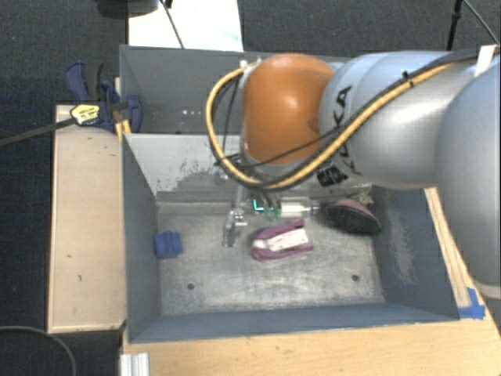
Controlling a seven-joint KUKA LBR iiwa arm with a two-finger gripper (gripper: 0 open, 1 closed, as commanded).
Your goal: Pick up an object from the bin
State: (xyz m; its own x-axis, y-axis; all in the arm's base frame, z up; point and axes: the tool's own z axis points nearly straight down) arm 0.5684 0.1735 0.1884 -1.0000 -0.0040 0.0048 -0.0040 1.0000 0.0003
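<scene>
My gripper (232,230) hangs low over the middle of the bin floor, sticking out below the arm's orange cover. Just to its right, almost touching it, lies a purple oblong thing with a white label (282,241). A dark round brush-like thing with a pinkish top (353,214) lies further right, near the right wall and partly under the arm. A small blue block (167,244) sits apart at the left, close to the left wall.
The arm reaches in from the right and covers the bin's back right part. Bare floor lies in front of the purple thing and between the gripper and the blue block.
</scene>
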